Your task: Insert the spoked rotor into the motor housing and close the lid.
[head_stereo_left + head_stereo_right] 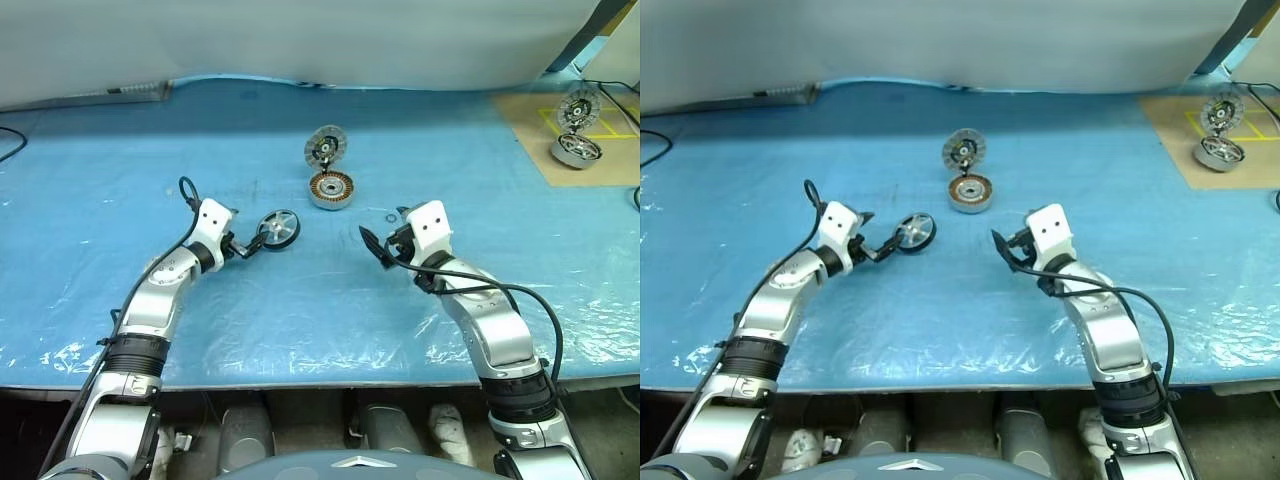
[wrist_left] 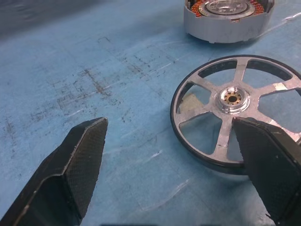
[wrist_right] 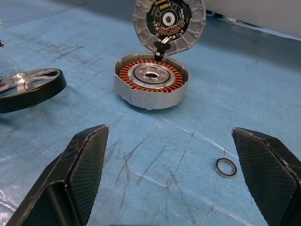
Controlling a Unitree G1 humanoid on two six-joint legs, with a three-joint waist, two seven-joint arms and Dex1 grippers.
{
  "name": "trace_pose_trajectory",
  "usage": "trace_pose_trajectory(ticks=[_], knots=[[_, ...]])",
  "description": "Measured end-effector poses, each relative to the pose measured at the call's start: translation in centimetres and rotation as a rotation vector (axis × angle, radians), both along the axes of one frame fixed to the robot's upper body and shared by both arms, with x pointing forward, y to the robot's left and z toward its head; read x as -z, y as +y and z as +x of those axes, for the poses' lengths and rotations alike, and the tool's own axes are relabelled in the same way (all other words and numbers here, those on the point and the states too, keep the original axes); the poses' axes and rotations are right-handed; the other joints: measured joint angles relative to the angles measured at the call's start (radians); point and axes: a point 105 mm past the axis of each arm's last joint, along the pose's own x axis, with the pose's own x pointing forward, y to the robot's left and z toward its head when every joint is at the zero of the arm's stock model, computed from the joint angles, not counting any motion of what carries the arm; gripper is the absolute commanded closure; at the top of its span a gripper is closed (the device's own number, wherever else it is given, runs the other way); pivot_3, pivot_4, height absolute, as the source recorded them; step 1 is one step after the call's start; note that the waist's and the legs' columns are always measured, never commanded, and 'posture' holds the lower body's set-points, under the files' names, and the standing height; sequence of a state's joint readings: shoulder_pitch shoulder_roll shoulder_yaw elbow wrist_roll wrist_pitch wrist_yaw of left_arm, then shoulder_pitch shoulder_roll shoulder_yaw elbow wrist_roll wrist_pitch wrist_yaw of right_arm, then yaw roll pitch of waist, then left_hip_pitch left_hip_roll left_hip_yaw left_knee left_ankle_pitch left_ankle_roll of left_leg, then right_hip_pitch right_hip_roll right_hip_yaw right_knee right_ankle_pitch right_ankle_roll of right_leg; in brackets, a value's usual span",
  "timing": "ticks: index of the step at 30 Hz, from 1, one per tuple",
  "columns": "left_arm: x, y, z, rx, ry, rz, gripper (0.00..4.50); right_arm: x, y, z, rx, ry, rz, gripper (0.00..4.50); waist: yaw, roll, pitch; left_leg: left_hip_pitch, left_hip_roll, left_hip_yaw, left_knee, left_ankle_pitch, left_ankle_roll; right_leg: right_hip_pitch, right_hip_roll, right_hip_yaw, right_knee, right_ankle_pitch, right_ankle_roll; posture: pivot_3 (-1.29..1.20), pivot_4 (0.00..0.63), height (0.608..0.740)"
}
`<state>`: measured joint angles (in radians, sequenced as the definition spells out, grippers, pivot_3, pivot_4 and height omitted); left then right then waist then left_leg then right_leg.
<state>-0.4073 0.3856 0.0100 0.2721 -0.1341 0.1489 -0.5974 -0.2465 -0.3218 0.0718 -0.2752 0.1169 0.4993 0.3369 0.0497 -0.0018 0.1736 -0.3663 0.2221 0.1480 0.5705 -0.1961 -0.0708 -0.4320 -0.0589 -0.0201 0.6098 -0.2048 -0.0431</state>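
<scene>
With the lid propped up to bare the motor housing, the left claw gapes beside the tilted spoked rotor, the right claw open, empty.

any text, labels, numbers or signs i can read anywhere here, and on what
None can be read.
The lid: its inner face has small light marks around the dark hub, too small to read.
The brown board at the far right: yellow line markings only, no letters or numbers.
The spoked rotor, the motor housing and the blue table cover: no print visible.
</scene>
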Motion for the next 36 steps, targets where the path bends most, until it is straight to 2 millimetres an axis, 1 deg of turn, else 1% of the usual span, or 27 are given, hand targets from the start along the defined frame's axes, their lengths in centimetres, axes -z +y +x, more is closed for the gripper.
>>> trace_pose_trajectory(ticks=[4, 12, 17, 24, 32, 36], knots=[[-0.3, -0.1, 0.2, 0.004, -0.008, 0.001, 0.00, -0.4, 0.2, 0.2, -0.017, -0.012, -0.003, 0.07, -0.001, 0.000, 0.000, 0.000, 0.000, 0.000, 0.000, 0.000, 0.000, 0.000, 0.000, 0.000, 0.000, 0.000, 0.000, 0.00, 0.150, 0.740], [0.2, 0.4, -0.5, -0.009, 0.004, 0.008, 0.00, -0.2, 0.3, 0.2, -0.031, -0.004, -0.003, 0.07, 0.000, 0.000, 0.000, 0.000, 0.000, 0.000, 0.000, 0.000, 0.000, 0.000, 0.000, 0.000, 0.000, 0.000, 0.000, 0.00, 0.150, 0.740], [-0.5, 0.0, -0.7, 0.005, -0.014, -0.003, 0.00, -0.1, 0.4, 0.2, -0.034, 0.001, -0.002, 0.07, -0.001, 0.000, 0.000, 0.000, 0.000, 0.000, 0.000, 0.000, 0.000, 0.000, 0.000, 0.000, 0.000, 0.000, 0.000, 0.00, 0.150, 0.740], [0.0, 0.0, -1.1, 0.013, 0.016, -0.020, 0.00, -0.1, 0.4, 0.2, -0.034, 0.002, -0.003, 0.07, -0.001, 0.000, 0.000, 0.000, 0.000, 0.000, 0.001, 0.000, 0.000, 0.000, 0.000, 0.000, 0.000, 0.000, 0.000, 0.00, 0.150, 0.740], [-0.8, -0.6, -1.5, 0.056, -0.002, -0.048, 0.00, -0.4, 0.0, 0.5, -0.032, 0.001, -0.026, 0.07, -0.002, 0.000, 0.000, 0.000, 0.000, 0.000, 0.000, 0.000, 0.000, 0.000, 0.000, 0.000, 0.000, 0.000, 0.000, 0.00, 0.150, 0.740], [-0.7, -0.8, -2.0, 0.074, 0.002, -0.064, 0.00, -0.6, 0.1, 0.6, -0.039, -0.003, -0.028, 0.07, -0.002, 0.000, 0.000, 0.000, 0.000, 0.000, 0.000, 0.000, 0.000, 0.000, 0.000, 0.000, 0.000, 0.000, 0.000, 0.00, 0.150, 0.740]])
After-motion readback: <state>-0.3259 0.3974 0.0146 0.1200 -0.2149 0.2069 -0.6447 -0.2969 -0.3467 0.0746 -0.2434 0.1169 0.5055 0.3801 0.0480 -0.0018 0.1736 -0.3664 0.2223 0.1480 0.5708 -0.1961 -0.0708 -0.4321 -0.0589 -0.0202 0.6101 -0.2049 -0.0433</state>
